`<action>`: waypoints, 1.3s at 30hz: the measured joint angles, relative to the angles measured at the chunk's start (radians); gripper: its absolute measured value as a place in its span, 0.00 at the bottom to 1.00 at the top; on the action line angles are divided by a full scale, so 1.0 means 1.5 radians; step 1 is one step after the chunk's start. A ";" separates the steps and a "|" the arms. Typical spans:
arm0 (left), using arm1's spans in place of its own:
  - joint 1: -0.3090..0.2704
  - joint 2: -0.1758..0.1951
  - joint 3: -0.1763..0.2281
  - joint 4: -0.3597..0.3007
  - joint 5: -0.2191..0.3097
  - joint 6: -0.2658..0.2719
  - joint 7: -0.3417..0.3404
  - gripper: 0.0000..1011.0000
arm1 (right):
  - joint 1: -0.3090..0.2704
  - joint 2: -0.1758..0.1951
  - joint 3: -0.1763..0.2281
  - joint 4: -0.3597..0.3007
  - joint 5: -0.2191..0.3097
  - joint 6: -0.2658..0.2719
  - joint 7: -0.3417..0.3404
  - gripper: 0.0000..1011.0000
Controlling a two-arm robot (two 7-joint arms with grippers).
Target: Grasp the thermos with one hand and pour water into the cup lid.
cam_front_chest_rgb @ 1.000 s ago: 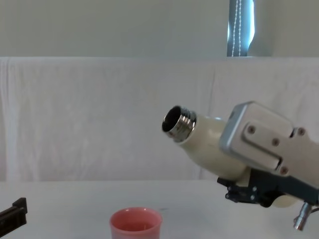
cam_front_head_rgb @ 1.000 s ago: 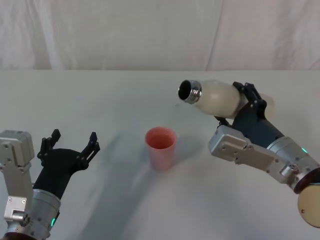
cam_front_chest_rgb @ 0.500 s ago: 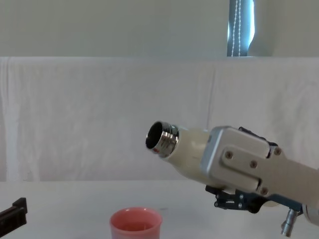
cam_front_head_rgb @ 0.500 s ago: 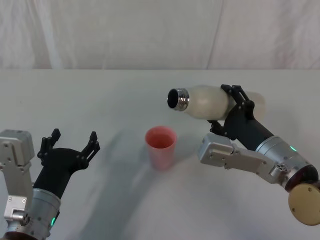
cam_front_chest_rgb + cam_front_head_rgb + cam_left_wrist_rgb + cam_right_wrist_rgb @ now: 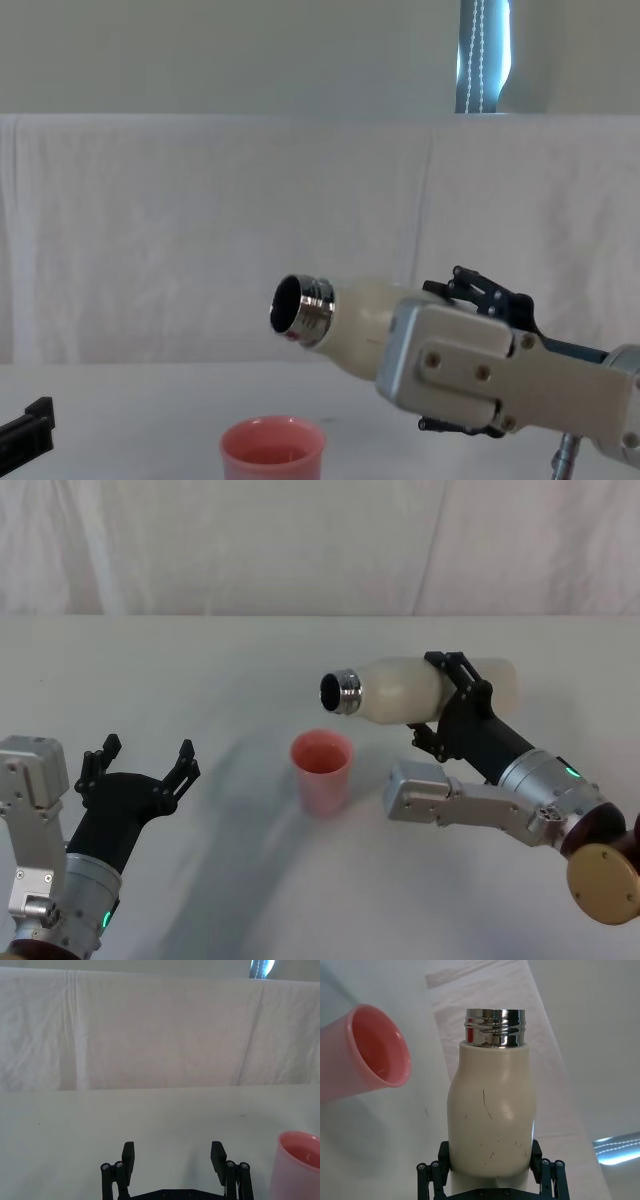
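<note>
I have a white tabletop [image 5: 200,660] in front of me with a white cloth backdrop [image 5: 300,540] hanging behind it.

My right hand [image 5: 452,695] is up over the right half of the tabletop, its black fingers clamped around the body of the thermos [image 5: 420,688]. I am holding the thermos in the air, tipped almost level, with its open steel neck [image 5: 338,692] pointing toward my left. In the chest view the neck [image 5: 300,309] sits above the cup lid [image 5: 273,449] and a touch to its right, not touching it.

My left hand [image 5: 139,766] hovers low over the near left of the tabletop, fingers spread wide and holding nothing, well apart from the cup lid.

The cup lid [image 5: 322,775] stands upright on the tabletop near the middle, between my two hands. I cannot tell whether any water is running from the neck.
</note>
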 joint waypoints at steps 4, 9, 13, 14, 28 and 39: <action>0.000 0.000 0.000 0.000 0.000 0.000 0.000 0.99 | 0.006 0.004 -0.010 0.001 -0.010 0.007 0.005 0.95; 0.000 0.000 0.000 0.000 0.000 0.000 0.000 0.99 | 0.011 0.009 -0.019 0.001 -0.024 0.015 0.012 0.95; 0.000 0.000 0.000 0.000 0.000 0.000 0.000 0.99 | 0.017 0.017 -0.028 -0.006 -0.035 0.022 0.025 0.95; 0.000 0.000 0.000 0.000 0.000 0.000 0.000 0.99 | 0.019 0.020 -0.030 -0.009 -0.038 0.024 0.029 0.95; 0.000 0.000 0.000 0.000 0.000 0.000 0.000 0.99 | 0.032 0.033 -0.045 -0.021 -0.059 0.047 0.056 0.95; 0.000 0.000 0.000 0.000 0.000 0.000 0.000 0.99 | 0.041 0.025 -0.050 0.004 -0.063 0.052 0.054 0.95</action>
